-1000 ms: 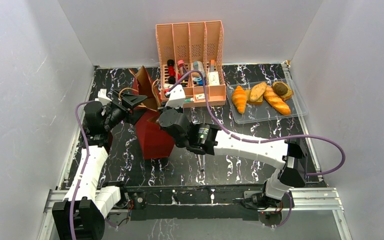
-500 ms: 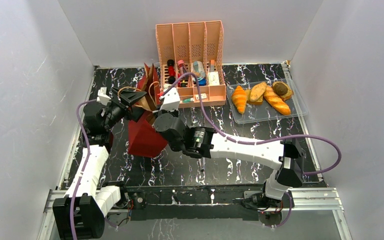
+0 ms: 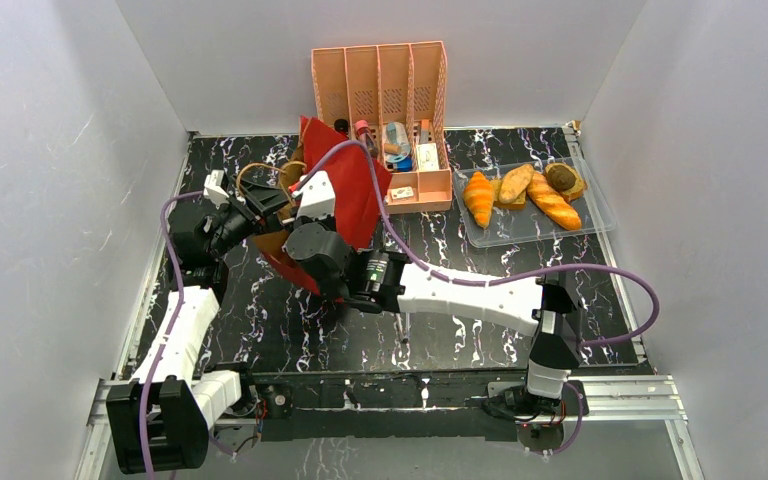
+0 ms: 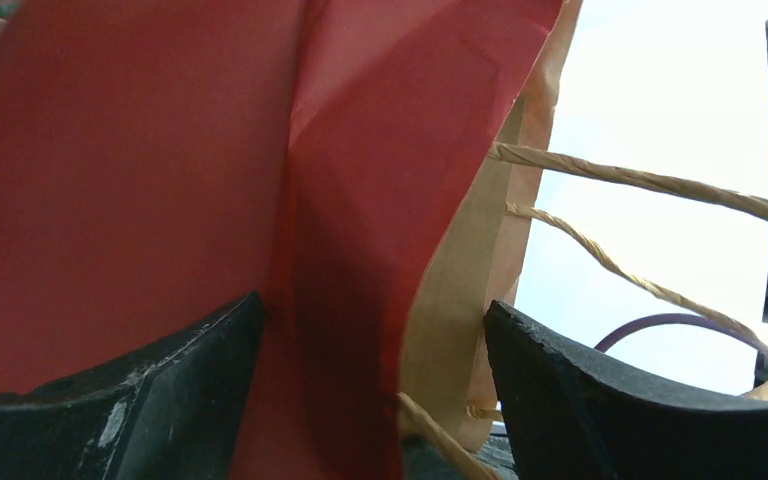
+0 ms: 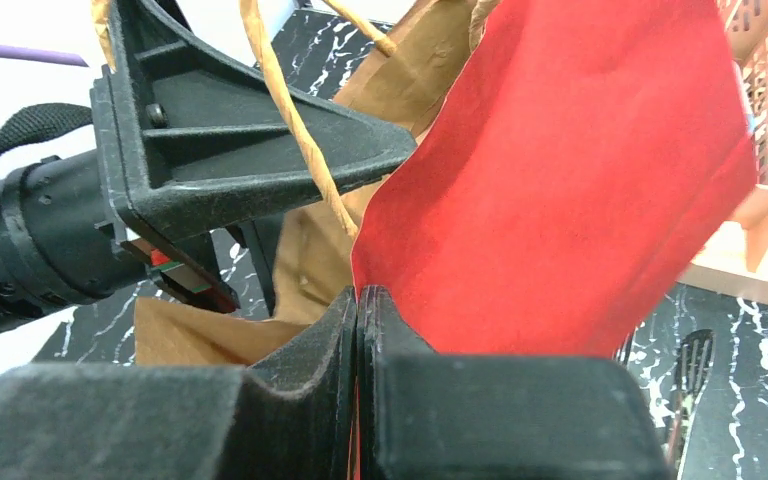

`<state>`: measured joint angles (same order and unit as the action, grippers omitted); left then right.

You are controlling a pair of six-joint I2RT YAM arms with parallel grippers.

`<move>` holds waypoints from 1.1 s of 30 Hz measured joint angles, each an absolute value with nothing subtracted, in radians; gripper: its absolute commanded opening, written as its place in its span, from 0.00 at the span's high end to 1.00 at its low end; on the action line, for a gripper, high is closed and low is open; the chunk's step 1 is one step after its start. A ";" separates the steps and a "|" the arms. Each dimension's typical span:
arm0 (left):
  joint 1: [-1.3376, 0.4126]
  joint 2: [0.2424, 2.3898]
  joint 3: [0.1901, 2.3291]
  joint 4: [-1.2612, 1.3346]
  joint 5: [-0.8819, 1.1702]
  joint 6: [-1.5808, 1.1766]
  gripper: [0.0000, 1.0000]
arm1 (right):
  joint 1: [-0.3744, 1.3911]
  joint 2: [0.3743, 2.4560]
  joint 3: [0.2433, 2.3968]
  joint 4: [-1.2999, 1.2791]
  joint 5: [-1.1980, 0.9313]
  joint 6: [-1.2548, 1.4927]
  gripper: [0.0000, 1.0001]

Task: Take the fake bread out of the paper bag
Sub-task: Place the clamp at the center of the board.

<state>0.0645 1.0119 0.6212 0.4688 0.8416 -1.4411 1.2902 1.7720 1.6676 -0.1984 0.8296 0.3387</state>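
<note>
While right gripper [image 5: 358,305] clamps the floppy paper bag [image 3: 345,185] left of centre, left gripper [image 4: 370,308] gapes astride its rim, probably the surest hold.

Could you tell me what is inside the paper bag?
Nothing visible: the paper bag hides its interior behind red and brown walls in every view. Fake bread lies in the tray.
</note>
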 measured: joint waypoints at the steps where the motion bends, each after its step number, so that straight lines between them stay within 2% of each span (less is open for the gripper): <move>1: 0.064 1.012 0.621 0.471 0.852 -1.439 0.22 | 1.288 1.774 1.668 -0.198 0.833 0.333 1.00; 15: 0.066 1.040 0.585 0.623 0.968 -1.455 0.34 | 1.204 1.766 1.668 -0.162 0.784 0.297 1.00; 23: 0.051 1.044 0.578 0.687 1.072 -1.434 0.33 | 1.176 1.760 1.681 -0.148 0.732 0.253 1.00; 33: 0.027 1.043 0.640 0.569 1.084 -1.287 0.32 | 1.168 1.831 1.820 -0.298 0.734 0.208 1.00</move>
<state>0.0265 1.0432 0.6404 0.5691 1.0843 -1.2874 1.1677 1.8307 1.8199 -0.2984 0.7342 0.2080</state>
